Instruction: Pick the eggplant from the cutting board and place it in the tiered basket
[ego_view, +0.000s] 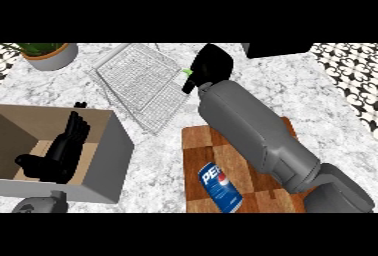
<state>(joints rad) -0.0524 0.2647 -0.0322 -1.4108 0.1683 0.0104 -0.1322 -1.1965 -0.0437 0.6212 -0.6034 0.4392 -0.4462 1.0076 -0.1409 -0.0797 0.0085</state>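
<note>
The right forearm extends from the lower right corner diagonally up the view, crossing over the wooden cutting board; the right hand sits at its far end, beyond the board's far edge and just beside the right edge of the wire tiered basket. The hand is seen from its back; a small green tip protrudes at its left side, toward the basket, and this appears to be the stem end of the eggplant; the rest of the eggplant is hidden by the hand, and whether the fingers are clenched around it cannot be told from this view.

The basket lies to the left of the right hand on the marble worktop, its mesh tiers tilted; the green tip is at the basket's right rim, and contact between them cannot be determined.

On the cutting board, nearer the viewer than the right hand and left of the forearm, a blue Pepsi can lies on its side.

The left hand shows at the left of the view, well apart from the right hand; its fingers are straight and point up, released, holding nothing; it is seen against an open cardboard box.

A potted plant stands at the far left corner, beyond the basket.
</note>
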